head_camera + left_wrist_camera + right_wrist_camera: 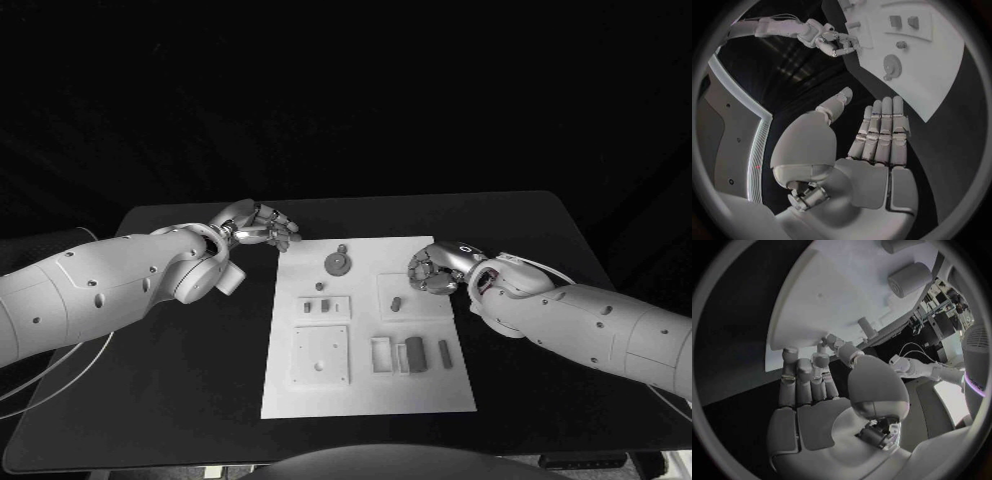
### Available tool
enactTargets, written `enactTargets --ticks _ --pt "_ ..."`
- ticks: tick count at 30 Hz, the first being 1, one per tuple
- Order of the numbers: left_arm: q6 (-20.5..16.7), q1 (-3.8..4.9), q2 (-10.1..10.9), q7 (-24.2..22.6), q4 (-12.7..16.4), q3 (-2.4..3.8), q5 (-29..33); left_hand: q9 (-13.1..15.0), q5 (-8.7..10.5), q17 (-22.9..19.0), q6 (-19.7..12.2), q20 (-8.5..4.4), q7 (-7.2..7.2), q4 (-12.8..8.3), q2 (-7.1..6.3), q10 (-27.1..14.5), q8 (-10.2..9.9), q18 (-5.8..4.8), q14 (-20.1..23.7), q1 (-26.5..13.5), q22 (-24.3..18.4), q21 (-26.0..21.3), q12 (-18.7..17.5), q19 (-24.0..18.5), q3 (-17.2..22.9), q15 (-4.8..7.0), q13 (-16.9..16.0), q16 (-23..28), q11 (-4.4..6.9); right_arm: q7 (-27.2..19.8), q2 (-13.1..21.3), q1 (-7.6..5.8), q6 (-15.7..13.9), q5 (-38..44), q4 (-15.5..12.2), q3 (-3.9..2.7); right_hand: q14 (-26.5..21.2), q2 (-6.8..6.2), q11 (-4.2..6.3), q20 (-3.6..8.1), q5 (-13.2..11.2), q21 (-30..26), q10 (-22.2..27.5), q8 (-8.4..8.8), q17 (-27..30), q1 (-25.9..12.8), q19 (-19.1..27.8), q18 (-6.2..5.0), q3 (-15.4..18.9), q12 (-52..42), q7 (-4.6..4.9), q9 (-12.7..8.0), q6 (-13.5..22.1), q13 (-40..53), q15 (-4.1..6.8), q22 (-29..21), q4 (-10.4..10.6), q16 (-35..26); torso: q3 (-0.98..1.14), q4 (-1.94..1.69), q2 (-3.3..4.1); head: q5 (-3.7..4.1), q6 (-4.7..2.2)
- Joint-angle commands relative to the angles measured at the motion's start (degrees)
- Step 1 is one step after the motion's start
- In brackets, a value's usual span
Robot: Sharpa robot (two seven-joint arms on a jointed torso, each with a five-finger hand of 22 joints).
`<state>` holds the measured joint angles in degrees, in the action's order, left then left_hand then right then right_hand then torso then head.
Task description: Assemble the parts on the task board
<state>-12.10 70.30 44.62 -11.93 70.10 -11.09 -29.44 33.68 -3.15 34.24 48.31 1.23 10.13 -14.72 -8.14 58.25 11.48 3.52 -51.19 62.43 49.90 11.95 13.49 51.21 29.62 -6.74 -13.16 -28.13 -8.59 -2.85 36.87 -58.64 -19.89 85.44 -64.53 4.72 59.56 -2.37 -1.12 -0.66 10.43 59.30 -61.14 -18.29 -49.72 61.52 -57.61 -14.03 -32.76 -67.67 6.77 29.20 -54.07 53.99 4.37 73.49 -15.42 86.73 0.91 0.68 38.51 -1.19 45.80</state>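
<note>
The right robot hand [434, 271], fingers curled, apparently empty, hovers at the task board's [369, 395] right edge, nearest the small peg [395, 301]; the left robot hand [257, 226], fingers apart, waits off-board.

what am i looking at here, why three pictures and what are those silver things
This is a robot with two white arms, each ending in a silver hand. The square picture looks down from a camera on its head; the two round ones come from cameras at its wrists, behind each hand. On the black table lies a white board carrying small grey parts, such as a round disc and a dark block. The left hand sits off the board's far left corner, fingers straight, holding nothing. The right hand is over the board's right side; whether it holds a part is unclear.
</note>
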Motion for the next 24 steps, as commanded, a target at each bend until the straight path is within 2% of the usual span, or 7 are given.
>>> enactTargets --ticks 1,7,10,17,24 --pt "0.62 0.07 -0.14 -0.41 0.04 0.05 0.46 -0.05 0.33 0.08 -0.02 0.02 -0.32 -0.34 0.33 0.20 0.20 0.54 -0.44 0.34 -0.06 -0.41 -0.40 0.55 -0.09 -0.07 0.11 0.24 -0.09 -0.28 -0.14 0.29 1.76 0.78 -0.15 0.20 -0.02 0.55 0.48 0.05 0.03 0.37 0.01 -0.41 -0.01 -0.13 -0.21 -0.97 -0.35 0.20 0.18 0.23 -0.73 -0.04 0.38 -0.01 0.10 0.08 0.00 0.01 0.01 -0.02 0.02" --pt "0.62 0.07 -0.12 -0.46 -0.01 0.05 0.46 -0.06 0.33 0.11 0.00 0.01 -0.38 -0.37 0.36 0.23 0.22 0.54 -0.45 0.39 -0.06 -0.43 -0.42 0.56 -0.09 -0.07 0.12 0.27 -0.09 -0.30 -0.15 0.29 1.43 1.26 -0.22 0.20 0.26 2.08 1.08 0.10 0.02 0.63 -0.60 -1.16 -0.10 -0.51 -0.34 -0.97 -0.45 0.11 -0.42 0.83 -2.31 0.02 0.57 0.11 0.20 0.29 0.02 0.00 0.00 -0.03 0.02" --pt "0.54 0.07 -0.10 -0.52 -0.04 0.05 0.46 -0.07 0.33 0.13 0.01 0.01 -0.42 -0.38 0.39 0.27 0.24 0.53 -0.45 0.40 -0.07 -0.45 -0.43 0.57 -0.10 -0.07 0.13 0.29 -0.08 -0.27 -0.15 0.29 0.25 1.47 -0.29 0.20 0.55 2.56 1.46 0.22 0.03 0.83 -1.01 -1.57 -0.12 -0.83 -0.50 -0.97 -0.42 0.15 -0.85 1.22 -3.23 0.06 0.68 0.17 0.11 0.41 0.00 -0.01 -0.01 -0.02 0.05" --pt "0.58 0.07 -0.14 -0.57 -0.10 0.05 0.46 -0.08 0.33 0.16 0.03 0.01 -0.46 -0.39 0.43 0.33 0.26 0.51 -0.47 0.41 -0.08 -0.47 -0.43 0.59 -0.12 -0.07 0.14 0.31 -0.07 -0.01 -0.20 0.30 -1.25 2.49 -0.50 0.20 0.86 3.93 1.69 0.37 0.07 0.95 -1.45 -1.61 -0.07 -1.21 -0.68 -0.97 -0.71 0.36 -1.07 1.47 -3.65 0.03 0.78 0.16 0.38 0.40 0.01 0.00 0.00 -0.05 0.07" --pt "0.64 0.07 -0.11 -0.58 -0.16 0.05 0.46 -0.08 0.33 0.18 0.03 0.01 -0.48 -0.40 0.44 0.37 0.27 0.50 -0.47 0.41 -0.08 -0.49 -0.44 0.60 -0.13 -0.07 0.15 0.33 -0.06 -0.04 -0.16 0.30 -1.72 2.78 -0.50 0.20 0.96 4.12 1.75 0.44 0.07 1.02 -1.58 -1.64 -0.07 -1.17 -0.74 -0.97 -0.81 0.38 -1.13 1.54 -3.79 0.05 0.80 0.17 0.23 0.43 -0.01 0.01 0.00 -0.02 0.11"
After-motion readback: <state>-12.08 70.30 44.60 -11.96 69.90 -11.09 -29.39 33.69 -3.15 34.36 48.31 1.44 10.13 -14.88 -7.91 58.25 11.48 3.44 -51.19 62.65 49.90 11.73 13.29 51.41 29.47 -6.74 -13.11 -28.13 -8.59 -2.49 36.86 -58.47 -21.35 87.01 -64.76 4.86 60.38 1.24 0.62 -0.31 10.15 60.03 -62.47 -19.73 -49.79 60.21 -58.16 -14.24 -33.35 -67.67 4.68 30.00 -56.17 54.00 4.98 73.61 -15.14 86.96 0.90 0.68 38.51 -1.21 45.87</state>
